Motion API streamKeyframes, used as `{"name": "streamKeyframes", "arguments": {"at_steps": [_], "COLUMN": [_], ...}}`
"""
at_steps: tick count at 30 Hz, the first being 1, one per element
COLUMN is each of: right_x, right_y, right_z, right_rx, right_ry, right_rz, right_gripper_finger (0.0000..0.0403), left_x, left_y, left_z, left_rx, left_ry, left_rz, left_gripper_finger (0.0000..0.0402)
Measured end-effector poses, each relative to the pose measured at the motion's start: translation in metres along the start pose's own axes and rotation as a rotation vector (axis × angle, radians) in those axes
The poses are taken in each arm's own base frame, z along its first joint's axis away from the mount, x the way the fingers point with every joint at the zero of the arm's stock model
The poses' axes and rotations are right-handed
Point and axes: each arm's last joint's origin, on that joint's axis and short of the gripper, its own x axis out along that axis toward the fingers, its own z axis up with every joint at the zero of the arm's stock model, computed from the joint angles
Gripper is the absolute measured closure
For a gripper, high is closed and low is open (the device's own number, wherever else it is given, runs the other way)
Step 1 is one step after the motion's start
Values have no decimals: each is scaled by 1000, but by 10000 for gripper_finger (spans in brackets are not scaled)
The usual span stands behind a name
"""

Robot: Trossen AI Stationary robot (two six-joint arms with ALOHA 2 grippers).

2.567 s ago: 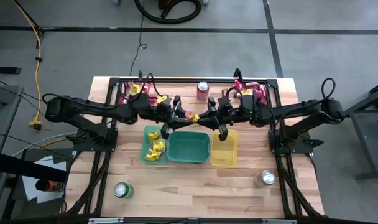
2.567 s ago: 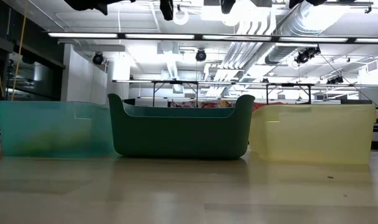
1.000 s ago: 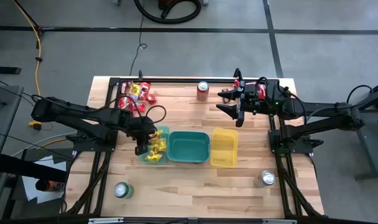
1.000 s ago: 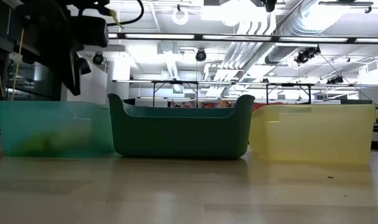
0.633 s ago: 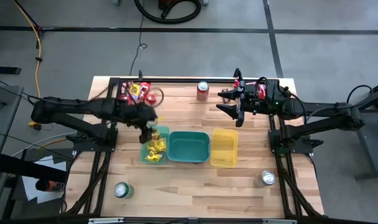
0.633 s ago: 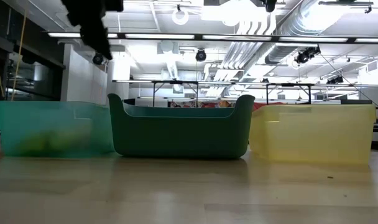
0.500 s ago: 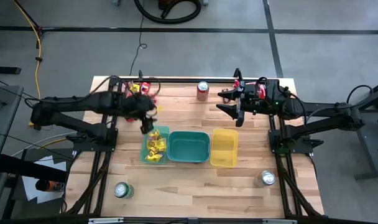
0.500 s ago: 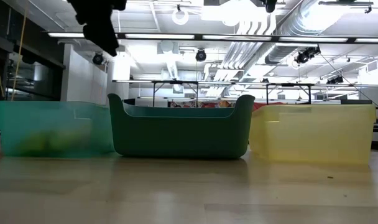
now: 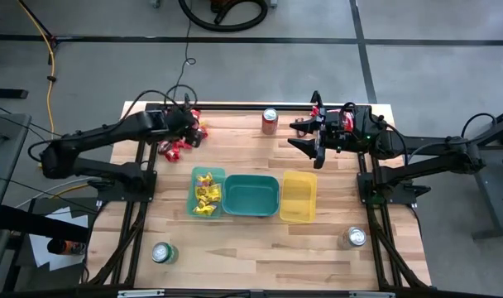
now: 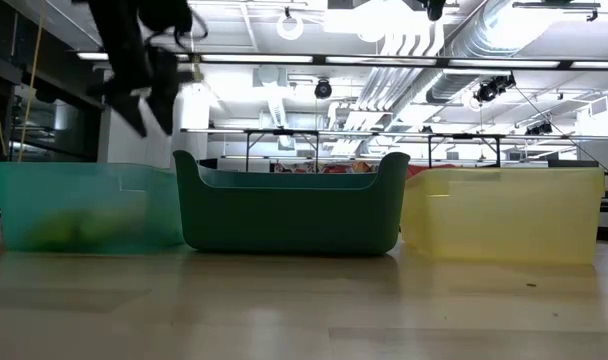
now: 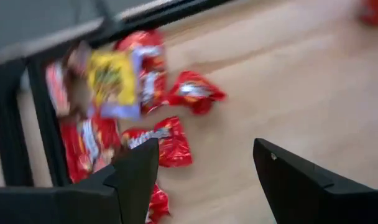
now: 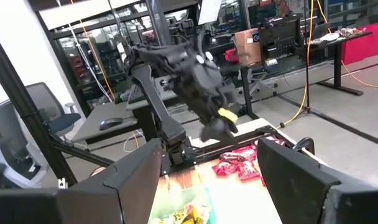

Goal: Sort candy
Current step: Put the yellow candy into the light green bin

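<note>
- At the far left corner of the table (image 9: 251,240), the left gripper (image 9: 188,126) hangs over a loose pile of candy (image 9: 179,141); its fingers are spread wide and nothing is between them.
- In the left wrist view, the left gripper (image 11: 204,177) shows both dark fingers (image 11: 136,180) apart, with bare wood between them. Beyond them lie red packets (image 11: 158,140) and one yellow packet (image 11: 111,78), close together beside the black frame rail (image 11: 18,124).
- Near the far right corner, the right gripper (image 9: 309,139) is held above the table with its fingers wide apart and empty. A second small group of red candy (image 9: 351,114) sits under its arm at the table edge.
- In the middle of the table, three bins stand side by side: a teal bin (image 9: 206,192), a green bin (image 9: 251,196) and a yellow bin (image 9: 299,197). The teal and green bins touch.
- The teal bin holds several yellow packets (image 9: 207,194). The green and yellow bins show no candy inside from above.
- In the low view, the three bins appear in a row, teal bin (image 10: 84,205), green bin (image 10: 289,205), yellow bin (image 10: 504,210), with the left gripper (image 10: 144,105) above and behind the teal bin.
- One can (image 9: 270,120) stands at the far edge between the arms; two more cans (image 9: 164,252) (image 9: 354,237) stand near the front corners.
</note>
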Motion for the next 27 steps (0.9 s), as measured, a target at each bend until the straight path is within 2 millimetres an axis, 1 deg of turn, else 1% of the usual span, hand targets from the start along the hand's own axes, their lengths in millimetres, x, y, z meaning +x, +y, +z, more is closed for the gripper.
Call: {"name": "streamKeyframes", "arguments": {"at_steps": [3,6,8,10,14,17,22,27], "right_x": [0,0,0,0,0,0,0,0], "right_y": [0,0,0,0,0,0,0,0], "right_z": [0,0,0,0,0,0,0,0], "right_rx": [27,25,24,23,21,15,33,33], "right_ry": [0,0,0,0,0,0,-1,-1], "right_rz": [0,0,0,0,0,-3,-6,-6], "right_gripper_finger": [142,142,142,142,142,142,142,142], "left_x": [26,50,63,74,94,112,138,149], "left_y": [7,16,25,33,52,59,63,60], "left_z": [-15,-25,-27,-24,-9,2,10,16], "left_rx": [-142,-307,-403,-468,-467,-425,-358,-357], "left_ry": [27,9,-18,-50,-58,-8,90,75], "left_rz": [45,68,101,127,191,186,237,294], "left_gripper_finger": [153,153,153,154,158,158,159,159]}}
